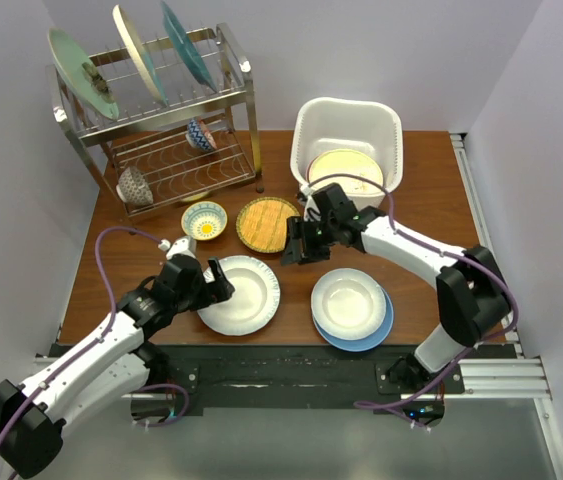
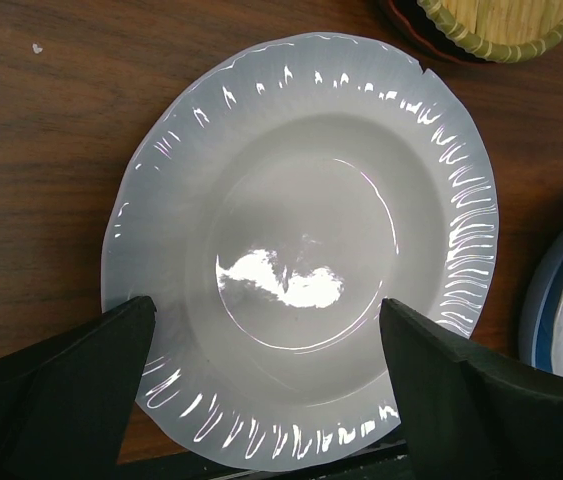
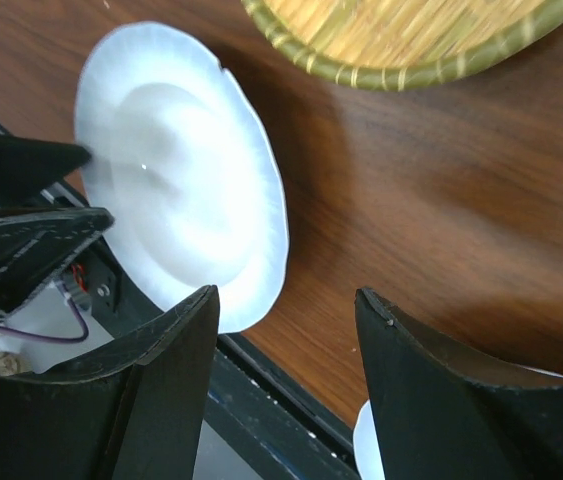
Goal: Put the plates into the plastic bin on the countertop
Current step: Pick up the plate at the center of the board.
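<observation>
The white plastic bin (image 1: 313, 118) stands at the back of the table with a cream plate (image 1: 346, 170) lying in it. A white plate (image 1: 246, 295) (image 2: 301, 230) lies at the front. My left gripper (image 1: 214, 282) (image 2: 266, 303) hangs open over this plate's near rim, with nothing between its fingers. My right gripper (image 1: 294, 248) (image 3: 286, 293) is open above bare wood, between the white plate (image 3: 181, 190) and a yellow woven-look plate (image 1: 268, 222) (image 3: 411, 40). A second white plate (image 1: 349, 302) rests on a blue plate (image 1: 373, 338) at the front right.
A steel wire dish rack (image 1: 241, 100) at the back left holds a lime green plate (image 1: 81, 72), a cream plate (image 1: 139, 52), a blue plate (image 1: 189, 45) and two bowls. A small yellow-and-blue bowl (image 1: 204, 220) sits before it.
</observation>
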`<state>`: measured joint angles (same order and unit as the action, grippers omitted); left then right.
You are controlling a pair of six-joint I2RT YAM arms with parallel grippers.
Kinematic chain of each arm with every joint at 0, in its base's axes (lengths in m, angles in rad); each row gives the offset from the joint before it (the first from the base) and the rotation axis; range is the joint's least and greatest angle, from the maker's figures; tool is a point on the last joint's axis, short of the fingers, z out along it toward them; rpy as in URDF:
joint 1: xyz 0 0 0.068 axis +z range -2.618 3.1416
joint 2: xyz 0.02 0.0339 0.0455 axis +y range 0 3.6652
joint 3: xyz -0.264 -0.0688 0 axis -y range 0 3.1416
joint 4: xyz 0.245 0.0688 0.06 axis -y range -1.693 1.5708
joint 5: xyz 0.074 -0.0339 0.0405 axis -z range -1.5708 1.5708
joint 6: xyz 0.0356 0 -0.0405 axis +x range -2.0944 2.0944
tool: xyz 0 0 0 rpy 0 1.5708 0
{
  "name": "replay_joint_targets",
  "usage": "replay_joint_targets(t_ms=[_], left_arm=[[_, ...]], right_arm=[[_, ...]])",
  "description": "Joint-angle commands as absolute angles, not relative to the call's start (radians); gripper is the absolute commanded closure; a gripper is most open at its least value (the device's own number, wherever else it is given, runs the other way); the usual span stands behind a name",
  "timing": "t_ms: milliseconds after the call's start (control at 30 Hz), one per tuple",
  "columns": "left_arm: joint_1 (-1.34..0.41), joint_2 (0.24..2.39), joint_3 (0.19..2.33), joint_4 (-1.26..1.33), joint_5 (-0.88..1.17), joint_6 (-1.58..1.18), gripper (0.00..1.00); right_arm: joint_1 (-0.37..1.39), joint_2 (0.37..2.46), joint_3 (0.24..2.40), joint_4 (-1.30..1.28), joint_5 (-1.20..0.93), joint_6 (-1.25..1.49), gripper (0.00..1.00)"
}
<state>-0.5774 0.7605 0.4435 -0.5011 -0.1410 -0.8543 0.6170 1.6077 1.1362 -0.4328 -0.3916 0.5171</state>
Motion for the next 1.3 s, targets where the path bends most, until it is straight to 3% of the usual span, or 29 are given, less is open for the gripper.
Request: replay_joint_targets(t_ms=[0, 1067, 1200, 1267], left_arm=[[-0.578, 0.759, 0.466, -0.517, -0.173, -0.884, 0.00], [-0.578, 0.831, 0.431, -0.457, -0.167, -0.881, 0.00], [-0.578, 0.830, 0.443, -0.459, -0.164, -0.867, 0.00], [-0.577, 0.831, 0.448, -0.459, -0.164, -0.865, 0.00]], right_arm=[[0.666, 1.641, 1.095, -0.342, -0.382, 0.566, 0.40], [0.753, 1.855, 1.003, -0.048, -0.495, 0.718, 0.46], [0.756, 1.878, 1.005, -0.031, -0.515, 0.726, 0.53], [0.759, 1.882, 1.002, -0.017, -0.517, 0.732, 0.63]])
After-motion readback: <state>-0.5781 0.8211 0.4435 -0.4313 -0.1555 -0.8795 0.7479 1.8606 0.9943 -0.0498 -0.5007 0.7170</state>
